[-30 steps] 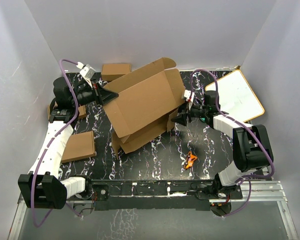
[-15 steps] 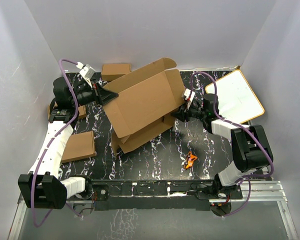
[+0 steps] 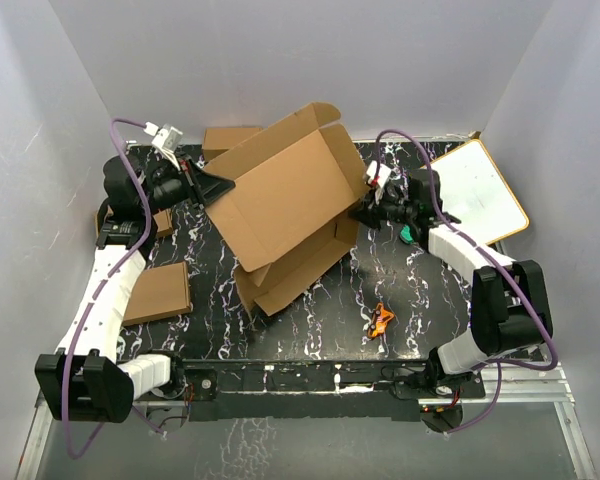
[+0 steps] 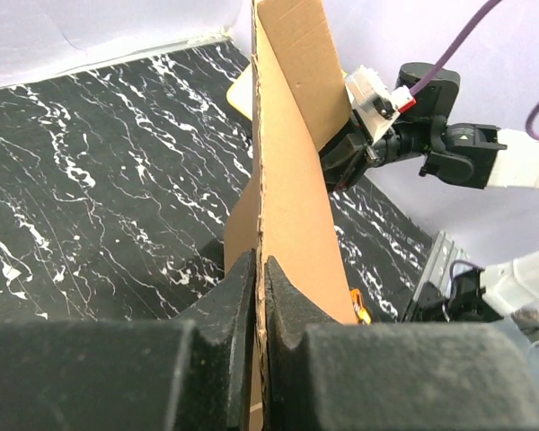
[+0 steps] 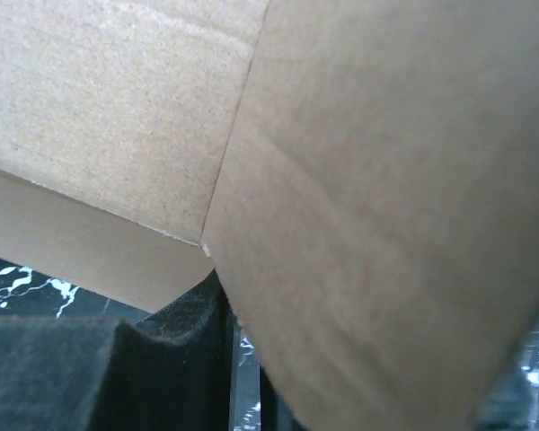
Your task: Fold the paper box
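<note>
The left gripper (image 3: 208, 187) and right gripper (image 3: 363, 212) are pinching opposite edges of the box (image 3: 285, 205). Folding cleanly is likely demanding matched, steady motion.

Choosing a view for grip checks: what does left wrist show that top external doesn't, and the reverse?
Left wrist only: the left hand close up, its fingers pinching a panel of the box, seen edge-on.
Top external only: the box's whole outline with its flaps, the small boxes on the left side, and both arms down to their bases.
Both: the right hand shut on the box's opposite edge, and the marbled table.
</note>
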`<control>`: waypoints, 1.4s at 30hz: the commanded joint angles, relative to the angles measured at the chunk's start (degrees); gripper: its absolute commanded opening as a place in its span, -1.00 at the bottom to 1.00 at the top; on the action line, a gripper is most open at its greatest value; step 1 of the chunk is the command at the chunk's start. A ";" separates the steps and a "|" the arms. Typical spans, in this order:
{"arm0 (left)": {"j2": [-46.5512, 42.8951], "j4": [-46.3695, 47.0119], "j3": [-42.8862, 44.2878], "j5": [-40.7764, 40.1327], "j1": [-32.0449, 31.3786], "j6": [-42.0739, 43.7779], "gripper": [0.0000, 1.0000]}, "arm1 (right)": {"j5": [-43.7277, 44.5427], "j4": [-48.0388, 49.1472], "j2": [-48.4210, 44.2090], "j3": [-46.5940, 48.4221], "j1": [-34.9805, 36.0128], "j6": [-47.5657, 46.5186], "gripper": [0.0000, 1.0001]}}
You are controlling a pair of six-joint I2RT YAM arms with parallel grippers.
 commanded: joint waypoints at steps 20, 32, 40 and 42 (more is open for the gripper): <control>-8.58 9.95 -17.09 -11.25 -0.04 -22.22 0.12 | 13.75 -59.36 11.57 36.63 0.58 -22.63 -0.83; -2.86 -14.94 -9.71 -21.95 2.61 -5.43 0.61 | 15.70 -60.74 17.36 41.79 1.00 -21.37 -0.84; -3.54 -7.98 -15.63 -17.13 3.63 -11.46 0.68 | 15.93 -60.32 17.41 41.27 1.29 -21.37 -0.84; -2.21 -10.01 -15.29 -17.72 4.07 -10.47 0.69 | 15.92 -60.31 17.34 41.24 1.33 -21.45 -0.84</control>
